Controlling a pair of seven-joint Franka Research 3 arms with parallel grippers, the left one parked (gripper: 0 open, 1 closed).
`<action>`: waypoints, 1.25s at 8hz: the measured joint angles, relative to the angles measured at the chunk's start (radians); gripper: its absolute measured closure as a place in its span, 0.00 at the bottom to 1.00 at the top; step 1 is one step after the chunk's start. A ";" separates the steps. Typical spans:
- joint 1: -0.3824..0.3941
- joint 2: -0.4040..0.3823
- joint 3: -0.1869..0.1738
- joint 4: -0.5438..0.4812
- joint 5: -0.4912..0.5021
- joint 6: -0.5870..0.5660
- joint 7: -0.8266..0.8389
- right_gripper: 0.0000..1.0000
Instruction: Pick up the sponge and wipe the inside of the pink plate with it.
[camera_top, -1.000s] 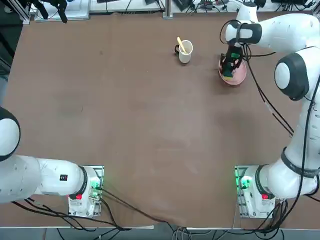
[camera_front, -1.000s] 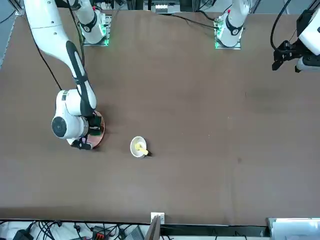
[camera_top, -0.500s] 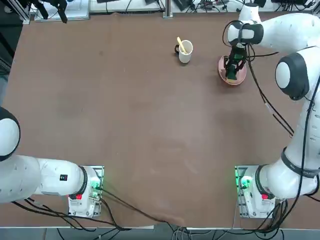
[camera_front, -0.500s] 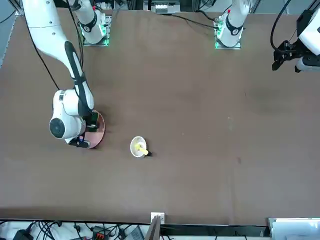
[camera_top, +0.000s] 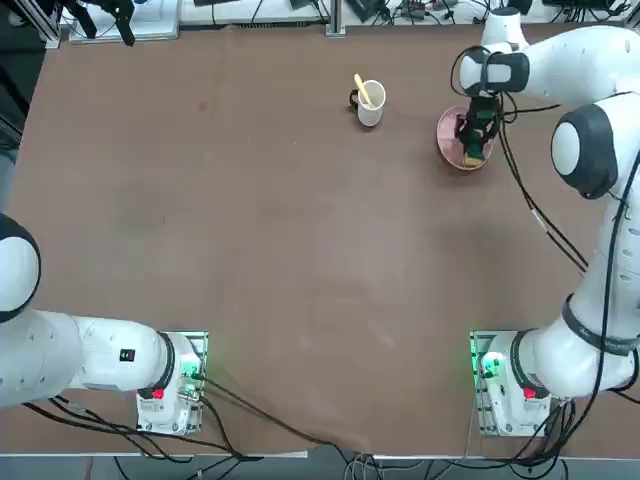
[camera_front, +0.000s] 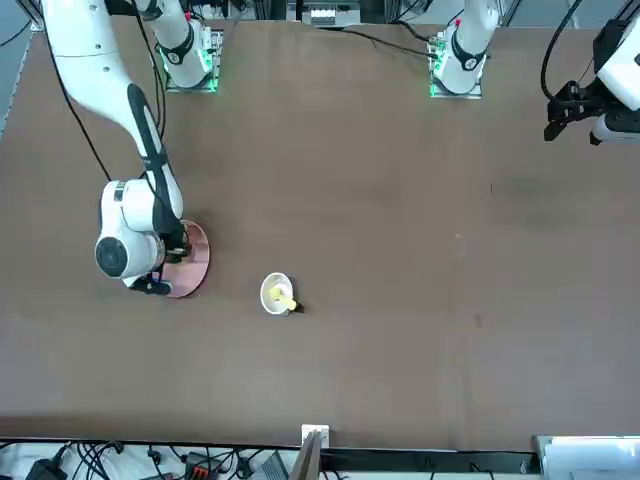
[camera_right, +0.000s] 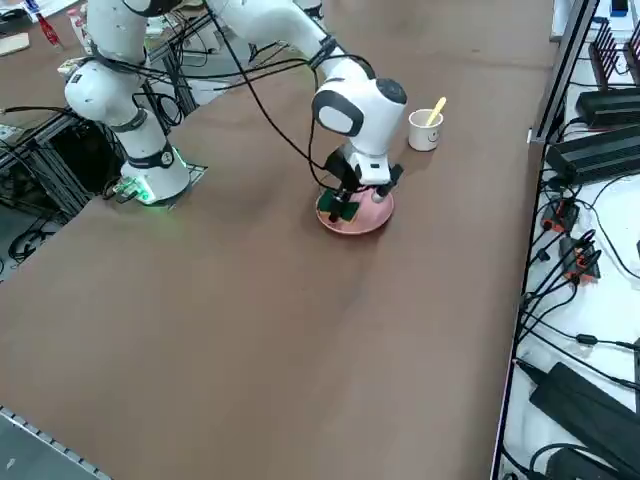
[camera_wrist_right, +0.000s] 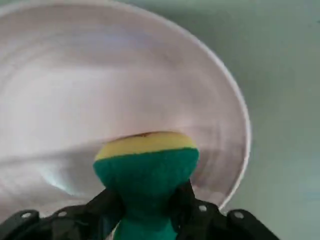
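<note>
I'm pinching the sponge (camera_wrist_right: 145, 172) tight in the right gripper (camera_wrist_right: 145, 200), apparently pressing it into the pink plate (camera_wrist_right: 215, 90) beneath.

one sponge (camera_wrist_right: 145, 170), one pink plate (camera_wrist_right: 75, 85), one mug (camera_top: 371, 104)

Overhead camera looks straight down from well above, bases at the bottom, taking in the whole table (camera_top: 280, 250). The front camera, across the table and high, faces back at the robot. The right side camera sits raised off the table's right edge, looking diagonally across. The wrist camera rides right behind the right gripper (camera_wrist_right: 145, 200), very close, the sponge (camera_wrist_right: 146, 170) pinched between its fingers and the pink plate (camera_wrist_right: 100, 90) filling the frame beyond. All four views share that plate under the gripper; the three room views also share the white mug (camera_top: 370, 103), off to the gripper's left.
</note>
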 joint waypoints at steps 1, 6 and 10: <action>0.000 0.000 -0.002 0.001 -0.007 0.011 0.000 0.50; -0.006 0.013 -0.002 0.051 -0.022 0.053 0.000 0.49; 0.002 0.027 0.005 0.084 0.071 0.060 0.002 0.49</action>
